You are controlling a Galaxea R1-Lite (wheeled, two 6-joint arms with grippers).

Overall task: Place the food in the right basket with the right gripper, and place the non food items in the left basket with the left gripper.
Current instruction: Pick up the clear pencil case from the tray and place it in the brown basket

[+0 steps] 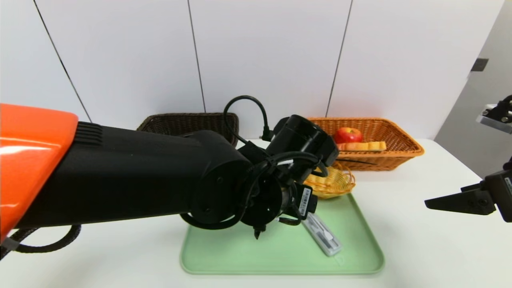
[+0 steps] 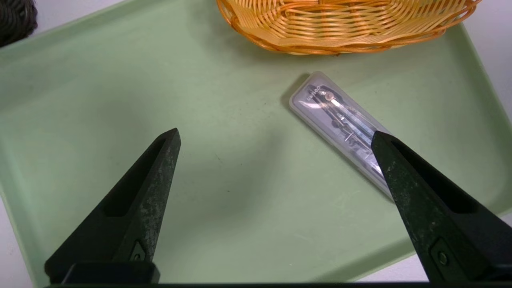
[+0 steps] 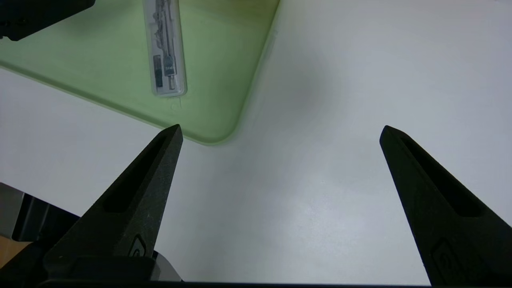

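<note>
A clear, hard plastic case (image 1: 325, 236) lies on a pale green tray (image 1: 280, 256), right of centre in the lower half of the head view. Its long axis slants from upper left to lower right. The left gripper (image 2: 277, 132), low near the centre of the frame, is wide open and holds nothing; one dark, tapered finger overlaps the case in its wrist view, while most of the gap is over bare tray. It is the nearer gripper, so the next move probably calls for shifting toward the frame's right and closing across the case's narrow width. Metal drawing tools show inside, so it seems bound for the dark woven basket (image 1: 188, 116), upper left of centre.

At the right edge, the right gripper (image 3: 282, 127) waits open and empty above the smooth white table (image 1: 420, 240). Upper right, an orange-brown wicker basket (image 1: 394, 160) holds a round red apple (image 1: 349, 135) and a long bread-like piece (image 1: 362, 146). A small, pale, loosely woven basket (image 1: 336, 186) sits at the tray's far edge.
</note>
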